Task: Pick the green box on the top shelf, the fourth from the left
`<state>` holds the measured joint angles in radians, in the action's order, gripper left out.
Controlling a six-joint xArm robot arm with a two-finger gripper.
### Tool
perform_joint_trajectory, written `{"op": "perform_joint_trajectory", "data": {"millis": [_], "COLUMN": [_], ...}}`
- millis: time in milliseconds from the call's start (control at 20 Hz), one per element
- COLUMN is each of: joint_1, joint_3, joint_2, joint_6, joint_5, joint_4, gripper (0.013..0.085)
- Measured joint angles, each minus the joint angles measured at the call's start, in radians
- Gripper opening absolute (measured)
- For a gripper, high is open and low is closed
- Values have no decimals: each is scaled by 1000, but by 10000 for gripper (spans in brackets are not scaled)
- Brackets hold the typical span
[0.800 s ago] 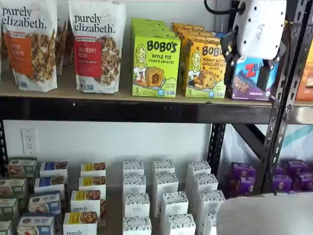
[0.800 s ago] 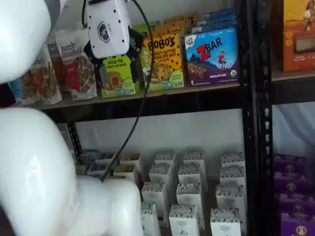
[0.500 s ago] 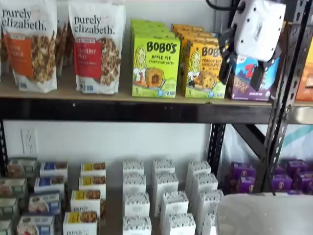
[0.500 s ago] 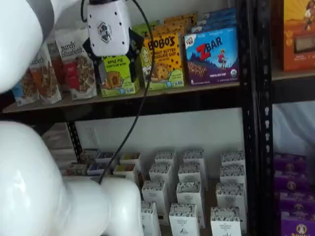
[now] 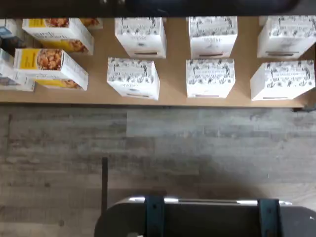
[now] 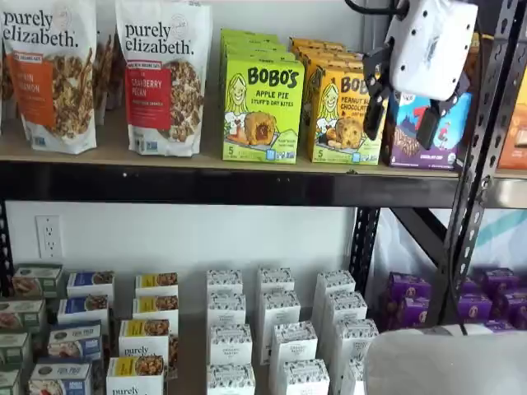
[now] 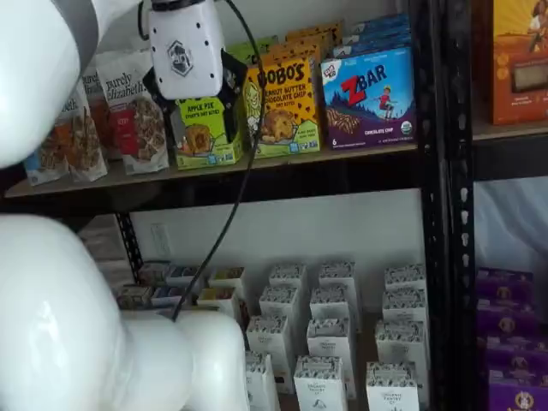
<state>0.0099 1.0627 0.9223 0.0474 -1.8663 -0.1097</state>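
Shelf views both show the top shelf (image 6: 206,185), with the green box (image 6: 262,111) upright between the Purely Elizabeth granola bags (image 6: 163,78) and the yellow-orange Bobo's box (image 6: 344,115). Untouched, so nothing grasped yet; approach, closing and lifting out all judged to remain. Gripper (image 6: 403,115) hangs out in front of the shelf, black fingers spread with a plain gap, holding nothing.

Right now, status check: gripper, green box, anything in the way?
Gripper open, empty, hanging in front of the top shelf. Green box upright on the shelf, untouched. Yellow-orange Bobo's box close beside it.
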Motion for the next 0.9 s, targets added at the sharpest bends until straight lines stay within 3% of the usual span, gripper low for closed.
{"op": "perform_joint_trajectory", "data": {"millis": [900], "joint_1": [253], "joint_3": [41], "joint_2": [-74], "joint_6": [223], "joint_5": [140], "joint_4": [74], "gripper": [850]}}
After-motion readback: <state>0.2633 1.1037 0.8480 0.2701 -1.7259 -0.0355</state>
